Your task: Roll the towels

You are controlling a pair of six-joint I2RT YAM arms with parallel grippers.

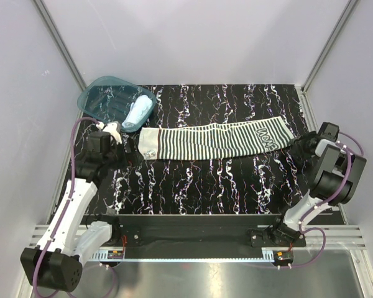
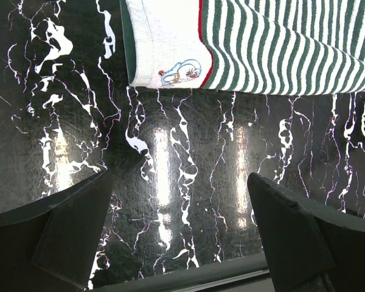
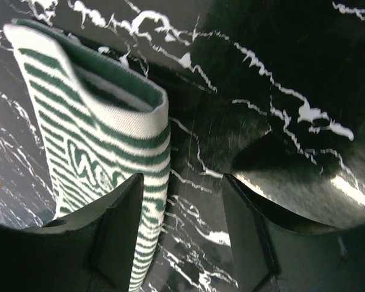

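Currently left tool [image 2: 177, 182] and right tool [image 3: 182, 182] gape empty by the striped towel's [image 1: 217, 141] end edges.

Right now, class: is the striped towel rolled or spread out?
Spread out: the striped towel lies full length across the table, its lettering showing.

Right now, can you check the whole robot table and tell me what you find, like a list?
Surface: black marbled table, glossy.
Job's things: striped towel lies unrolled across the middle; pale blue towel sits bundled in the blue bin at the back left.
Clutter: nothing seen.
Grippers: left gripper open, empty, near the striped towel's white end; right gripper open, empty, beside its lettered end.
Cables: purple cables run along both arms, off the towels.
Surroundings: pale walls, metal frame posts.
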